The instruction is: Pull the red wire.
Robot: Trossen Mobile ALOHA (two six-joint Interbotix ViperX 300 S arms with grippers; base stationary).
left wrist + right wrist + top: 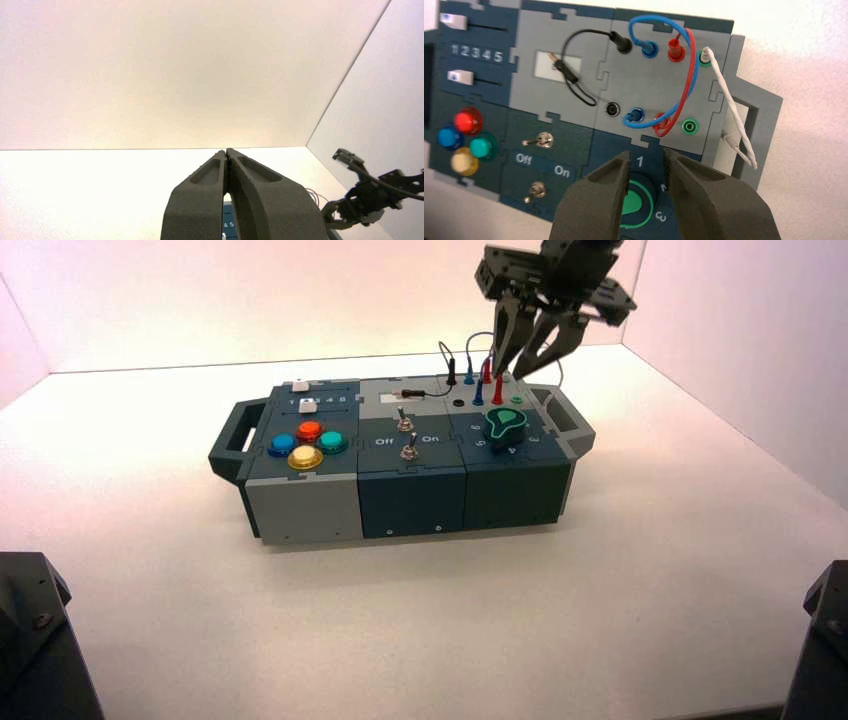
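Observation:
The red wire (pixel 687 80) loops between two red plugs, one in the far socket row (pixel 674 50) and one in the near row (pixel 660 121), at the box's back right. In the high view its plugs (pixel 497 390) stand upright. My right gripper (pixel 512 370) hangs just above these plugs, open and empty. In the right wrist view it (pixel 646 156) sits over the green knob (pixel 634 202), short of the red wire. My left gripper (pixel 226 151) is shut and empty, away from the wires.
A blue wire (pixel 659 22) loops alongside the red one. A black wire (pixel 574 75) and a white wire (pixel 729 105) flank them. Green sockets (pixel 689 126), two toggle switches (pixel 541 141), coloured buttons (pixel 306 443) and the box's handles (pixel 568 415) are nearby.

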